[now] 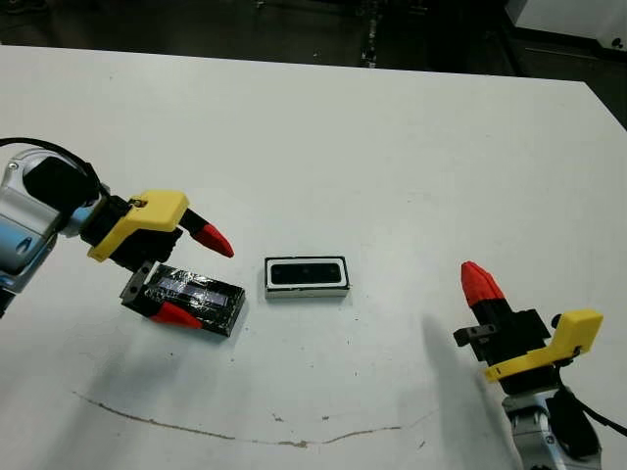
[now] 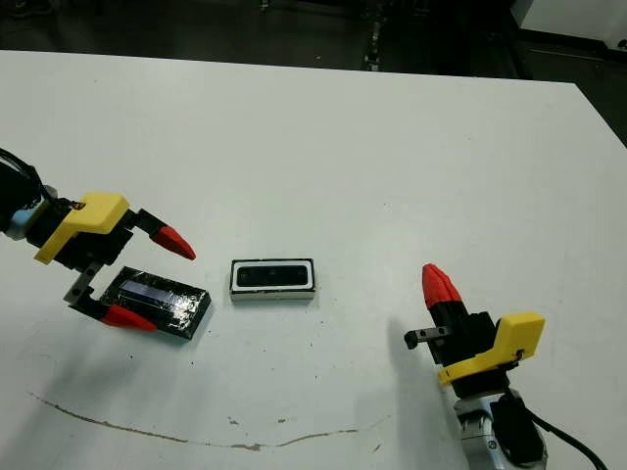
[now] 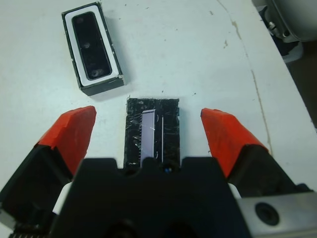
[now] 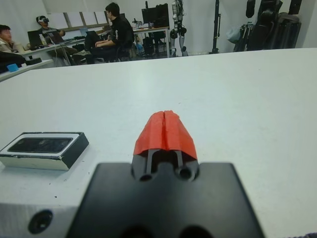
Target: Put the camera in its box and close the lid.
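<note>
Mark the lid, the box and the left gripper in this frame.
lid (image 1: 196,298), left eye view, on its crinkled black top.
box (image 1: 307,291), left eye view, on its near rim.
left gripper (image 3: 147,134), left wrist view, midway between its red fingertips.

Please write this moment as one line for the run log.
camera: in box | lid: on table, left of box, not on it | left hand: open, straddling lid | right hand: shut, empty, away from box

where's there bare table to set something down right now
Bare table runs all along the far side, and between the box and the right tool. It is crowded on the robot's left, where the open left tool straddles the lid.
</note>
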`<control>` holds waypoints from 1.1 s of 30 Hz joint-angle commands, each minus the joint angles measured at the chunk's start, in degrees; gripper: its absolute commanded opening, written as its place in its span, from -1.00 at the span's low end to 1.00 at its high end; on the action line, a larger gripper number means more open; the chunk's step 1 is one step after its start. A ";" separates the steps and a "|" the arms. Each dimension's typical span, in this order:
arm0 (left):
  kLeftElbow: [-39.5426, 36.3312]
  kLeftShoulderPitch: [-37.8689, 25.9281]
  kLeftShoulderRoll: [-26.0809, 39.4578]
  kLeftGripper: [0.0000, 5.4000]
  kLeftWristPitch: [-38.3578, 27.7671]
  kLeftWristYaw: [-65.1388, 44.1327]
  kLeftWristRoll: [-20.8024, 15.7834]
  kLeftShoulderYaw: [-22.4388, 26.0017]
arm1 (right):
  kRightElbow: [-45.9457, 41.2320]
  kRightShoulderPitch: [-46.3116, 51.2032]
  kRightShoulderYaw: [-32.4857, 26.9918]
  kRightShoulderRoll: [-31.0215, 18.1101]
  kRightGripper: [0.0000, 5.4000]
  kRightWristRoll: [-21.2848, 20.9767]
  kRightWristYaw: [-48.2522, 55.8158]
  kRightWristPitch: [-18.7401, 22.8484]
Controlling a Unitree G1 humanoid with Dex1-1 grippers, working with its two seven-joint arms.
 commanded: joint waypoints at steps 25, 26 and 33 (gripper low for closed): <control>-0.01 2.88 -2.69 1.00 7.18 0.07 4.03 -0.06 | -0.11 1.04 -0.77 -1.75 -1.00 0.97 -0.39 0.04; 0.22 2.98 -2.94 1.00 6.83 0.00 4.17 0.13 | -0.05 1.01 -0.77 -1.82 -1.00 0.95 -0.36 0.05; 1.82 3.48 -3.90 1.00 5.58 0.26 4.79 0.79 | 0.03 0.91 -0.84 -1.97 -1.00 1.67 -0.37 0.36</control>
